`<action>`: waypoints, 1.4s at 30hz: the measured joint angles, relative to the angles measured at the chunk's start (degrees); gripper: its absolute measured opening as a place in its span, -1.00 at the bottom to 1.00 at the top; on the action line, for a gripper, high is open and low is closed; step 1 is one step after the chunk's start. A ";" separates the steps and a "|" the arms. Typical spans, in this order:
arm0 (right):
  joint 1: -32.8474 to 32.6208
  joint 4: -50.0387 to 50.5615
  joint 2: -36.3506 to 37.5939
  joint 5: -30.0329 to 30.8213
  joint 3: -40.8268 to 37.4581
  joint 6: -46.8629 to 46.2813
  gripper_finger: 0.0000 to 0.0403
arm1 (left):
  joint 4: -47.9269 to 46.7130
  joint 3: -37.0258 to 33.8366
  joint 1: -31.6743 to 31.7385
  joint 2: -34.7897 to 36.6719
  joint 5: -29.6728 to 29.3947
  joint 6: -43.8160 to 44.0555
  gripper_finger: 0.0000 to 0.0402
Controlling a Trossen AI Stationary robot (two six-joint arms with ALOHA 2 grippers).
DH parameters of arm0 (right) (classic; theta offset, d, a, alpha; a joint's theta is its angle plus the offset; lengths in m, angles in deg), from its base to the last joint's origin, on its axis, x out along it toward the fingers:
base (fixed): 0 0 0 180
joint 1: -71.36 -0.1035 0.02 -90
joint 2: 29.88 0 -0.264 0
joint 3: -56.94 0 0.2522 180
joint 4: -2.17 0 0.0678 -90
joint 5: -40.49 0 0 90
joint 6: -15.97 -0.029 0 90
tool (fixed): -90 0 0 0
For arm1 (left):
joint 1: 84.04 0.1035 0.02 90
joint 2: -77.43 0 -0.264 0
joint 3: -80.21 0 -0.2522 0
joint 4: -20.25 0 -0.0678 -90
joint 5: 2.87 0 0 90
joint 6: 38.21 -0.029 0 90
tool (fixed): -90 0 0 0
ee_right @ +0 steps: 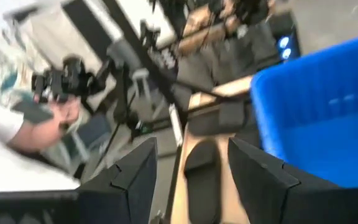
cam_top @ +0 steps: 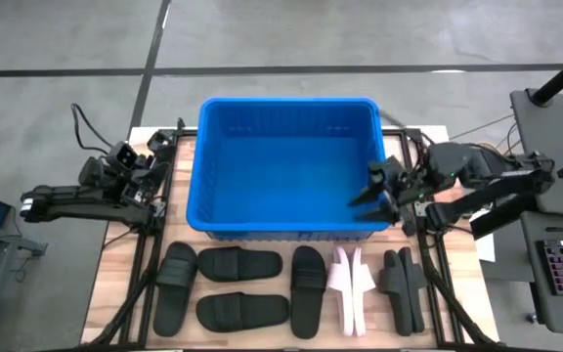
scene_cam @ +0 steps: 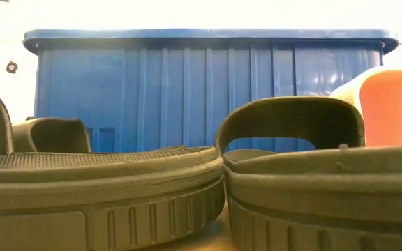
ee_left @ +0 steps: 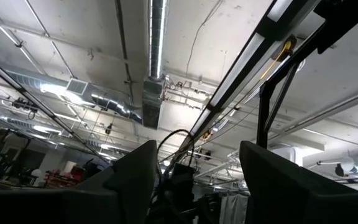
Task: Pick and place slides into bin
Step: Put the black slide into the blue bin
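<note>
Black metal: right claw (cam_top: pixel 374 191), fingers spread and pinching nothing, at the right inner edge of the bin (cam_top: pixel 286 166), centre-right of the high view. In its own wrist view the two dark fingers (ee_right: pixel 132 171) stand parted, with a black slide and the worktop's wooden edge showing between them and the blue wall at the right of the frame.

Black metal: left claw (cam_top: pixel 159 147), at the upper left corner of the worktop (cam_top: pixel 115 293), just outside the bin's left wall. Its wrist view looks up at the ceiling; the fingers (ee_left: pixel 129 180) are parted with nothing between them.

Blue plastic: bin, ribbed walls, rolled rim, centre of the high view. Its interior appears empty.

Black rubber: slides, in a row along the lower part of the frame in front of the bin. Four lie flat at lower left and centre (cam_top: pixel 228 288); one pair stands on edge at lower right (cam_top: pixel 404 288).

Pale pink: one pair of slides (cam_top: pixel 352 286), on edge, lower centre-right, between the black ones.

Handling note (judgement): no slide is held, so the step in hand is a fresh pick. The right claw is nearest the edge-standing pairs; it should come clear of the rim before descending, close across a sole, and lift high enough to pass the wall. The flat slides suit a pinch on the strap.
</note>
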 joint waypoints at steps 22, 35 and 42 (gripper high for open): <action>-24.12 39.00 -18.57 3.04 22.48 -20.98 -0.07 | 0.12 -0.04 -0.02 0.10 -4.95 0.12 0.08; -31.78 47.52 -30.82 10.01 22.00 -22.49 -0.07 | 0.12 -0.09 -0.02 0.06 -5.81 0.11 0.08; -34.72 54.54 -38.54 15.05 21.96 -23.05 -0.07 | 0.08 -0.09 0.00 0.40 -5.78 0.11 0.08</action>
